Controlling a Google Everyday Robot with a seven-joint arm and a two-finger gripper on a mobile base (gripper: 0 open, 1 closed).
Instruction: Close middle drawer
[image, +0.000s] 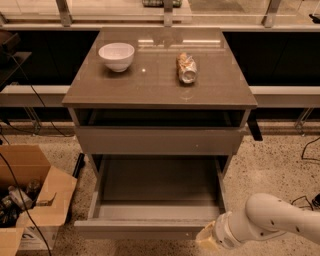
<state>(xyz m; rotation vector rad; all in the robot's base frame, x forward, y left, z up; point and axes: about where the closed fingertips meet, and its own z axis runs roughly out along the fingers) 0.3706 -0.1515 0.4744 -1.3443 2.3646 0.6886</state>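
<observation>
The middle drawer (157, 186) is pulled far out of the grey-taupe cabinet. Its smooth grey floor shows and nothing lies in it. Its plain front panel (145, 229) sits low near the bottom of the camera view. My gripper (206, 239) is at the bottom right, on the end of the white arm (270, 220). It is just in front of the right end of that front panel, close to its corner. Whether it touches the panel I cannot tell.
A white bowl (116, 55) and a crushed can (187, 67) lie on the cabinet top (160, 92). The matching panel above the drawer (160, 141) is nearly flush. An open cardboard box (30, 200) with clutter stands on the floor at the left. Cables run along the floor on both sides.
</observation>
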